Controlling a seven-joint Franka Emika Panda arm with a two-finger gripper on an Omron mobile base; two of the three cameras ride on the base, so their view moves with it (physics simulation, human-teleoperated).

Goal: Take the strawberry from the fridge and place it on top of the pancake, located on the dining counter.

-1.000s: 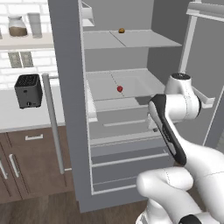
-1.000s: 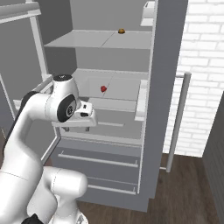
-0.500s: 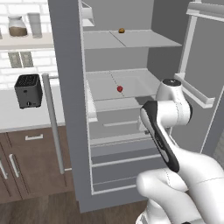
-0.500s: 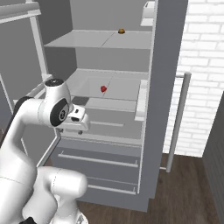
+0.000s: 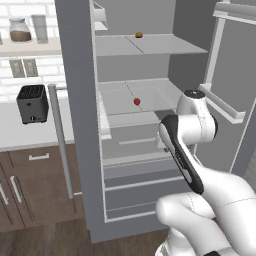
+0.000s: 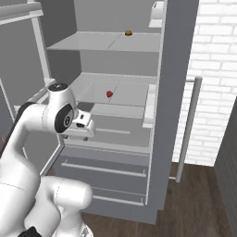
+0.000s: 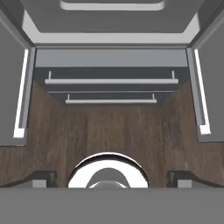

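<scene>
The fridge [image 5: 75, 110] stands with both upper doors swung wide, showing its pale grey inside [image 6: 120, 88]. A tiny red strawberry [image 5: 136, 101] lies alone on the middle shelf [image 6: 109, 93]. My gripper [image 6: 84, 132] hangs in front of the fridge, below the berry and well apart from it. It points down at the wooden floor. In the hand view the gripper [image 7: 112, 178] is open: its fingertips [image 7: 40, 177] sit far apart with nothing between them. The pancake and the dining counter are out of view.
A small brown lump [image 5: 139, 35] sits on the top shelf. Two lower drawers [image 7: 111, 81] with bar handles lie below my hand. Long silver door handles [image 5: 60, 145] [image 6: 187, 125] flank the opening. A black toaster [image 5: 32, 103] stands on the white counter at the left.
The arm's upper joint has drifted a little to the left and the hand has sunk slightly. The strawberry has not moved and the jaws stay wide.
</scene>
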